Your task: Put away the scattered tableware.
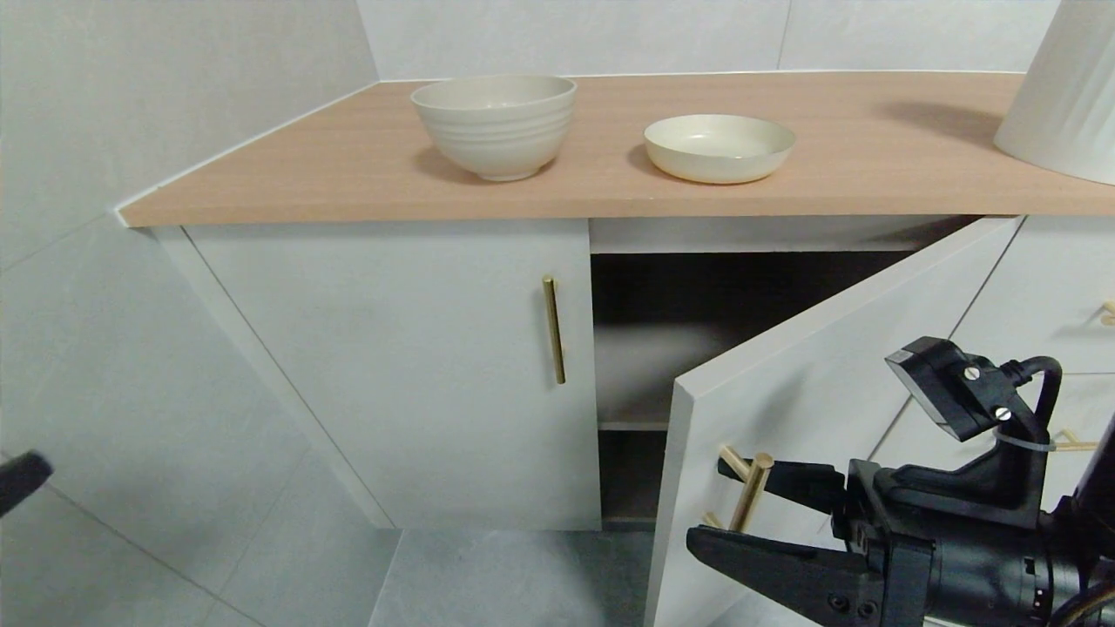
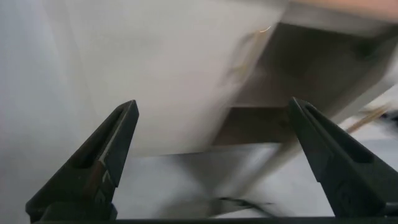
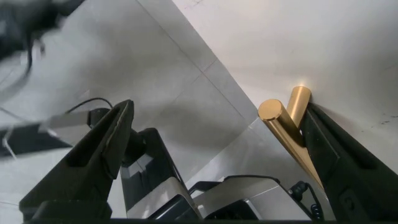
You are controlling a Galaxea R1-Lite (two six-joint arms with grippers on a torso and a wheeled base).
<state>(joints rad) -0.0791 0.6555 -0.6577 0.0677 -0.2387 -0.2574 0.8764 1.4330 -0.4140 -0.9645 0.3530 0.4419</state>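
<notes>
A deep ribbed cream bowl [image 1: 494,124] and a shallow cream dish [image 1: 719,146] stand side by side on the wooden countertop [image 1: 871,174]. Below them the right cabinet door [image 1: 784,383] is swung outward, showing a dark interior with a shelf [image 1: 631,424]. My right gripper [image 1: 707,505] is open at that door, its fingers straddling the gold handle [image 1: 749,492]. In the right wrist view the handle [image 3: 283,121] lies against one finger [image 3: 336,155] of the right gripper [image 3: 217,109]. My left gripper [image 2: 211,104] is open and holds nothing, low at the far left [image 1: 22,479], facing the cabinet.
The left cabinet door [image 1: 392,366] is closed, with a vertical gold handle [image 1: 554,329]. A tall white ribbed object [image 1: 1063,96] stands at the counter's right end. Drawers with gold handles [image 1: 1108,312] lie right of the open door. A tiled wall closes off the left side.
</notes>
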